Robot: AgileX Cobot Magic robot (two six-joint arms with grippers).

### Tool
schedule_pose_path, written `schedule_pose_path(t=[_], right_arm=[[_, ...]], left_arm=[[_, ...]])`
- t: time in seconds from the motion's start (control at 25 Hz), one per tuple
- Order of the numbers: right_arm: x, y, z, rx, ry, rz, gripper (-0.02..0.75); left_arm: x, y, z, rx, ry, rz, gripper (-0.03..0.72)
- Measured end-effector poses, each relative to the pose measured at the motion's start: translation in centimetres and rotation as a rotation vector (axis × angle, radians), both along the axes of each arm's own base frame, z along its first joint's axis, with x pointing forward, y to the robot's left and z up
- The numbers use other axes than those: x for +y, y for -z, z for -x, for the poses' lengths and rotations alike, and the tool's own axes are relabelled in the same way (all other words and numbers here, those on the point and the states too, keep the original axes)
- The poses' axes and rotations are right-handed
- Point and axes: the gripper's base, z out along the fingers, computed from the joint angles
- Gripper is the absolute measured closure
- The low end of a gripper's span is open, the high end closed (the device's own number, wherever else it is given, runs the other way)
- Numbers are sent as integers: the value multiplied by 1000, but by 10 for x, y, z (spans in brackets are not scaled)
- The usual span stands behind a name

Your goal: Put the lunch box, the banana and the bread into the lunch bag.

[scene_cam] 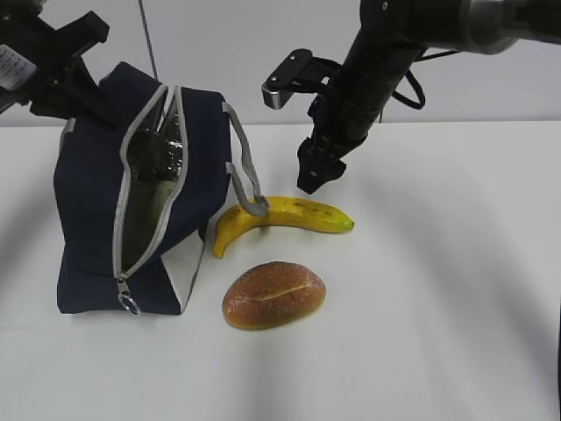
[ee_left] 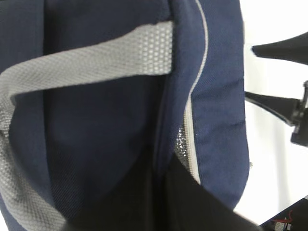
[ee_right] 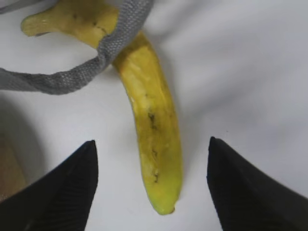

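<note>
We see the lunch bag (scene_cam: 105, 219) standing unzipped on the white table (scene_cam: 438, 307), its silver lining showing. One grey handle (scene_cam: 245, 171) droops across the banana (scene_cam: 280, 217), which lies just at the bag's three o'clock; the bread (scene_cam: 273, 295) sits near, at the banana's six o'clock. The right gripper (ee_right: 151, 187) hovers above the banana's tip, jaws spread wide with the fruit between them, untouched. The left gripper (scene_cam: 53, 53) is at the bag's eleven o'clock, pressed close against the navy fabric; its jaws are shut.
</note>
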Motion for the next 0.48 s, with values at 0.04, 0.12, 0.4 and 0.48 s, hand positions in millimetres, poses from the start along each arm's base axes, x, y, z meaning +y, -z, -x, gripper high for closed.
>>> schedule_pose_path(t=[0.04, 0.12, 0.4, 0.48], right_arm=[[2, 5, -1, 8, -21, -9, 215], [5, 14, -3, 10, -52, -23, 215], [10, 38, -13, -22, -83, -35, 215], [10, 48, -16, -26, -82, -33, 215]], left_arm=[[0, 0, 0, 0, 0, 0, 691], [0, 0, 0, 0, 0, 0, 691], [0, 0, 0, 0, 0, 0, 691], [0, 0, 0, 0, 0, 0, 691]])
